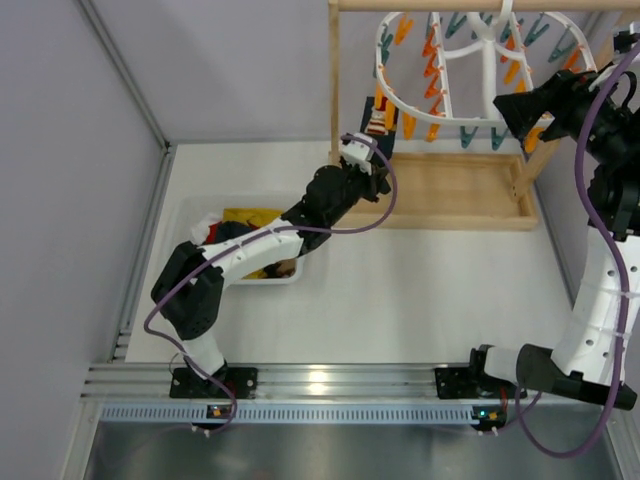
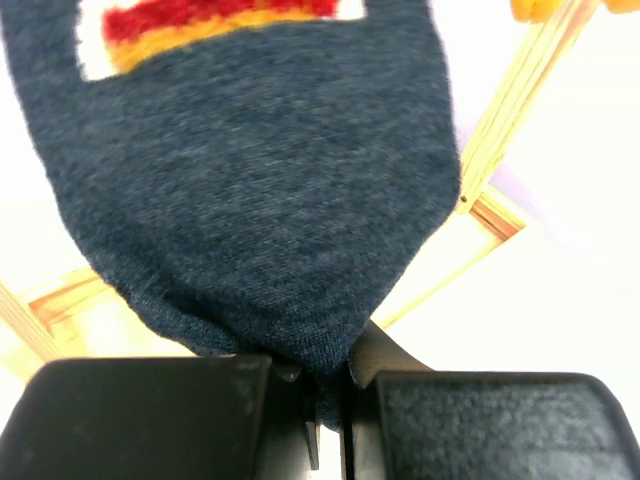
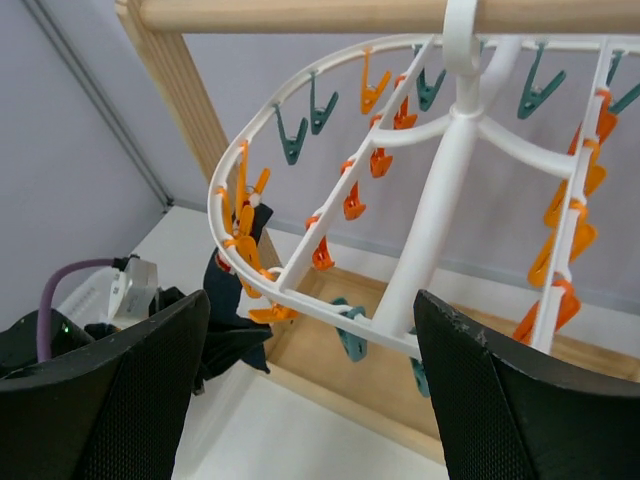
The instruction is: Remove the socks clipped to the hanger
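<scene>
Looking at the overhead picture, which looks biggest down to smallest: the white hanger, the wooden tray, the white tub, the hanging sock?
1. hanger, though it hangs nearer the camera, which flatters it
2. wooden tray
3. tub, partly hidden by an arm
4. sock

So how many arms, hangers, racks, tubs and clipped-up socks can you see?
Arms: 2, left arm and right arm
Hanger: 1
Rack: 1
Tub: 1
Clipped sock: 1
Total: 6
</scene>
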{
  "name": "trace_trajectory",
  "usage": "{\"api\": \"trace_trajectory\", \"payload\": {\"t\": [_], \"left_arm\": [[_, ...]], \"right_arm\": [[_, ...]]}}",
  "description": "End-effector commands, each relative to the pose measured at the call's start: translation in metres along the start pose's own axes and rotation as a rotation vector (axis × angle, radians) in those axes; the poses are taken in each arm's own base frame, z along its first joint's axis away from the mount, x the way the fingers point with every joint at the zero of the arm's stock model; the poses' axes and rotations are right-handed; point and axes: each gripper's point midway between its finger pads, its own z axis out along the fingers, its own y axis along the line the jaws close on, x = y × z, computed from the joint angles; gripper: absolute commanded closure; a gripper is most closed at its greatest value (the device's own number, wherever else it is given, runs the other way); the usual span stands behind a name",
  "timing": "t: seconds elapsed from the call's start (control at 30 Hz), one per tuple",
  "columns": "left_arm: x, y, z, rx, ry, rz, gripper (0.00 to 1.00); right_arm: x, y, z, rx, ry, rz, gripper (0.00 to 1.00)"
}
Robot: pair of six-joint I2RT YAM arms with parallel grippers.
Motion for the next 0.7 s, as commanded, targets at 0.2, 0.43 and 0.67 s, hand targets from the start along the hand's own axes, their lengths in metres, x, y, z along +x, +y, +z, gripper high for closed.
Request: {"api": "trace_trajectory", "payload": {"t": [0.2,0.43,0.67], "left_arm": [[-0.023,-0.038,-0.036,-0.097,-0.089,0.134,1.00],[-0.006,-0.085,-0.052,-0.016,-0.059,0.155,1.00],[0.002,-0.103,-0.073,0.084,-0.035,0.085,1.00]], "right_arm": [[0.013,0.034,0.022,-0.103,0.032,0.009,0.22],[0.035,0.086,0.031,-0.246,0.081,0.027,0.25],[0.077,0.106,0.030,-0.354,0.094,0.165,0.27]]}}
